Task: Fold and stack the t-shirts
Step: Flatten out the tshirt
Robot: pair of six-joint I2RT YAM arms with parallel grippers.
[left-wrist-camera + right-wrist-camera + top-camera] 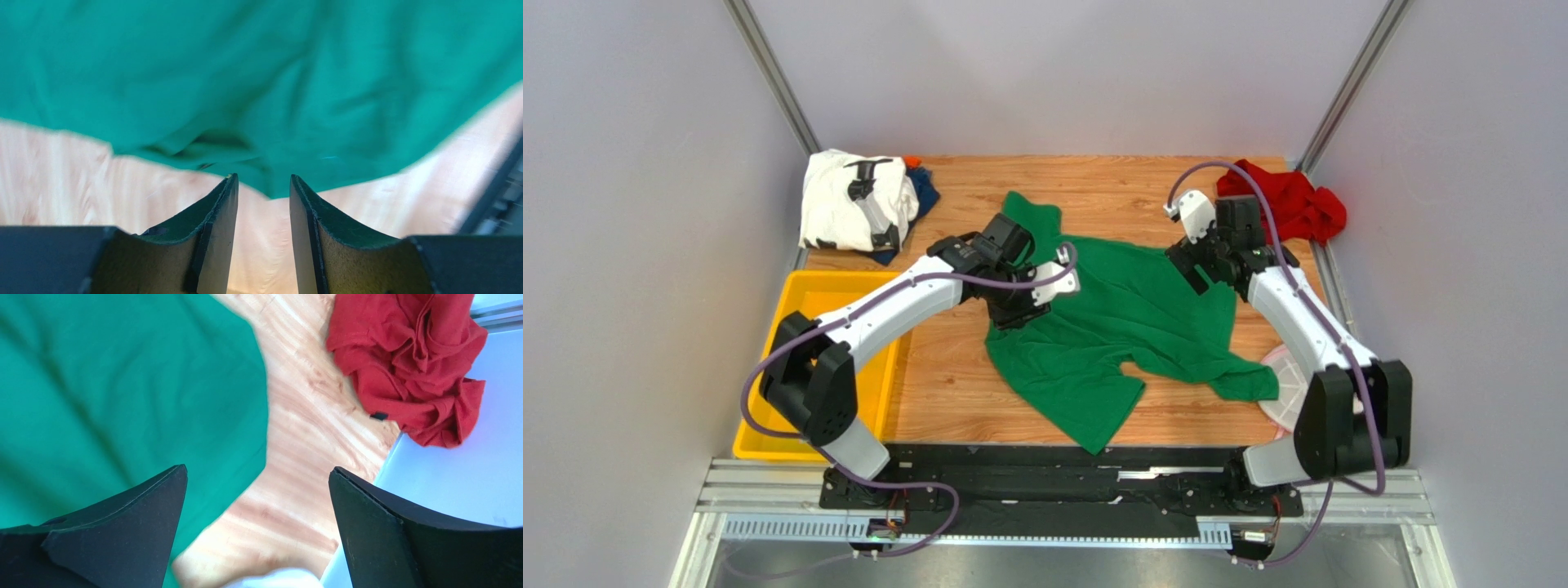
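While right fingers (123, 530) gape, green t-shirt (1136, 321) rumpled

A robot lab cell
We see plain grey walls (621, 245), metal posts (772, 74) at the corners, and two arms (891, 304) bolted to a rail (1063, 472) before a wooden table (1112, 184).

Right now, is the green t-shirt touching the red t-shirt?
Apart. The right wrist view shows a strip of bare wooden table between the green t-shirt and the red t-shirt.
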